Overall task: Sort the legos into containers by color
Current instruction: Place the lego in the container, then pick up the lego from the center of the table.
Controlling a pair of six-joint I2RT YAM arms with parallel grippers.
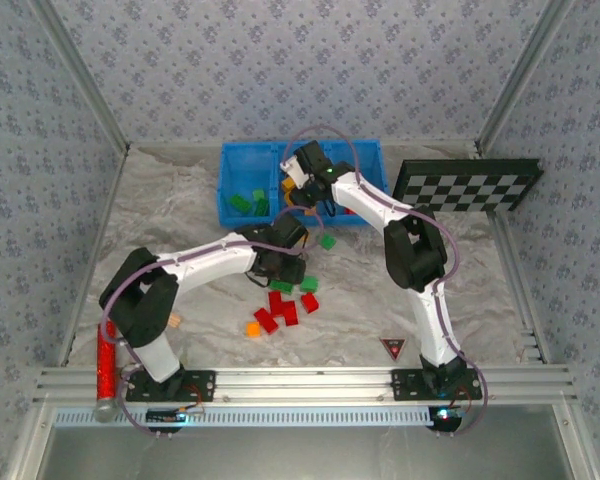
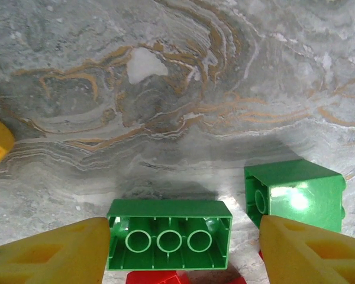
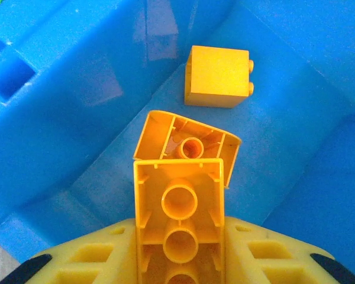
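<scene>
well, your right gripper [image 3: 178,232] hangs over the middle compartment of the blue bin [image 3: 77,83]. its fingers sit against both sides of a long orange-yellow brick [image 3: 178,195], so it is gripping that one, studs hidden and hollow side up toward the camera. under it, on the compartment floor, you have a tilted orange-yellow brick [image 3: 165,133] and a square orange-yellow brick [image 3: 218,76] a little beyond. from the top view, the left compartment holds green bricks [image 1: 248,203].

your left gripper [image 2: 183,236] is low over the marbled table [image 2: 165,89], jaws apart. between them lies a green brick [image 2: 168,239], hollow side facing you; the left finger looks just about against it, the right finger stands clear. a second green brick [image 2: 296,192] sits just beyond that right finger, and a red brick [image 2: 160,278] peeks out below the first. the red bricks [image 1: 280,310] cluster on the table just near of the left gripper.
</scene>
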